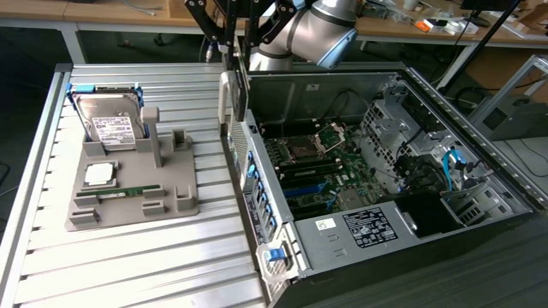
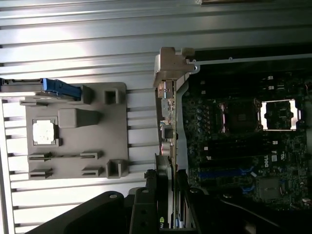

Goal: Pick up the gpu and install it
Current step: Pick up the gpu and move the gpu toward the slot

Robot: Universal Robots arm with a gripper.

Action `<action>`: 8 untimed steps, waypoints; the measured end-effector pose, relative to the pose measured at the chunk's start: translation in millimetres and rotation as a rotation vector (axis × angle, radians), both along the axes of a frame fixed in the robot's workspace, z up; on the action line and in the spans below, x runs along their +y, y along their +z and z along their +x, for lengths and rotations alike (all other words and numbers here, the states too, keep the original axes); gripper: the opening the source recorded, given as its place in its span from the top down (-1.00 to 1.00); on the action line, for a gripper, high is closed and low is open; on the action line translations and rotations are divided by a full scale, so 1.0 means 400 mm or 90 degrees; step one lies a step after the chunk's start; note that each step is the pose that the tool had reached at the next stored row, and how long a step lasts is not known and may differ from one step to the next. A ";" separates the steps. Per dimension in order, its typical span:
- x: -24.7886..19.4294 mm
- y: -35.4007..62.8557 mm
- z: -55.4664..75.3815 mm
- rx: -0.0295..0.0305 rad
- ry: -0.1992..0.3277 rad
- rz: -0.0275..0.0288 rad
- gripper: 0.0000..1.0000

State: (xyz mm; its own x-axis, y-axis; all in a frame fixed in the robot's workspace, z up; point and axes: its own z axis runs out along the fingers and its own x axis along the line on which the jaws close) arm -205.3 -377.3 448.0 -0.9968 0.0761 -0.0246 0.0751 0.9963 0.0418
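The gpu [image 2: 164,204] shows edge-on in the wrist view as a thin dark card with a silvery edge and a small green logo. My gripper [image 2: 165,174] is shut on it, one black finger [image 2: 146,195] pressing each side. The card hangs high over the rear wall of the open computer case [image 1: 389,253], above the motherboard [image 2: 234,146] with its blue slots [image 2: 219,173]. In the exterior view the arm [image 1: 317,29] reaches in at the top, over the case's back corner.
A grey holder tray [image 1: 128,212] lies on the slatted table at the exterior view's left. It carries a hard drive [image 1: 111,122], a processor chip [image 1: 100,172] and a green memory stick [image 1: 120,190]. Cables and drive cages fill the case's right side [image 1: 428,160].
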 end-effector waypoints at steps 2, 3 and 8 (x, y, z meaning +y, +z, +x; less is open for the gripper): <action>0.000 0.000 0.003 0.0000 0.000 0.0000 0.47; 0.000 0.000 0.005 0.0000 0.000 0.0000 0.47; 0.000 0.000 0.012 0.0000 0.000 0.0000 0.47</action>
